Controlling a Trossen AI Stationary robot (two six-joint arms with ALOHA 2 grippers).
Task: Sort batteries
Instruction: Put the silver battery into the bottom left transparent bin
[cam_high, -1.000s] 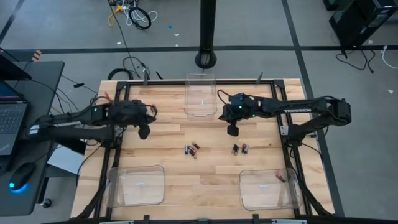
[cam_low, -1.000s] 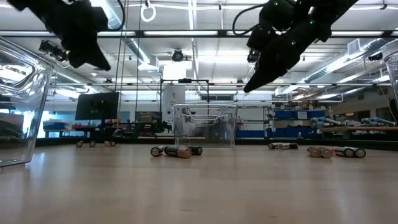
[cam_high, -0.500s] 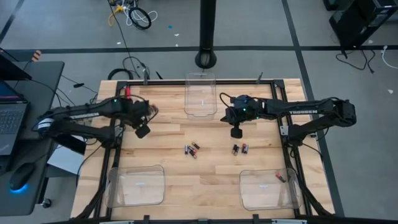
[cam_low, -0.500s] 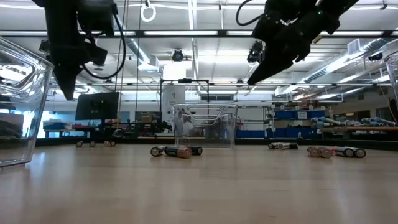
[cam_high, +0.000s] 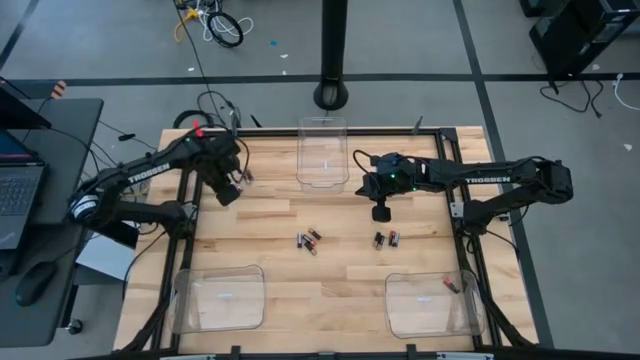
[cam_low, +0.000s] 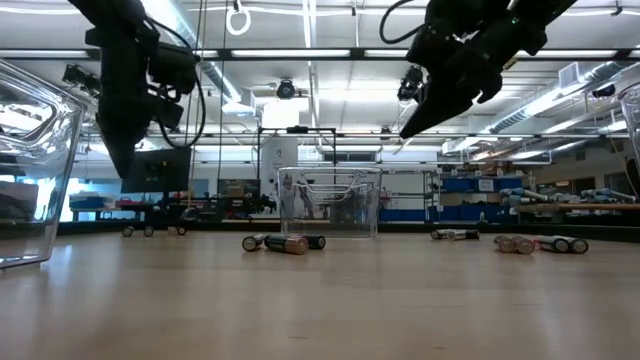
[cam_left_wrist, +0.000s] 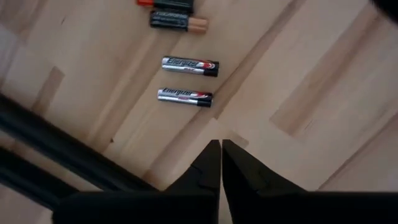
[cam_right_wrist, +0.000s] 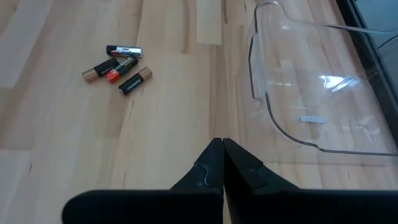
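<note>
Batteries lie on the wooden table in small groups: one near the middle (cam_high: 308, 240), one right of it (cam_high: 386, 239), and one at the far left (cam_high: 245, 177). The left wrist view shows two silvery cells (cam_left_wrist: 189, 65) of that far-left group, side by side. One battery (cam_high: 452, 286) lies in the near right clear bin (cam_high: 398, 312). My left gripper (cam_high: 228, 193) hangs shut, pointing down, just beside the far-left group. My right gripper (cam_high: 378, 211) hovers shut, slanting down, above the table right of the far clear bin (cam_high: 322, 178). It holds nothing.
A third clear bin (cam_high: 220, 298) stands at the near left corner. A black metal frame (cam_high: 190, 200) runs along the table's edges. Bare wood lies between the battery groups and the near bins.
My left gripper has swung toward the table's far edge, sunk lower and tipped until it points straight down over the far-left batteries.
</note>
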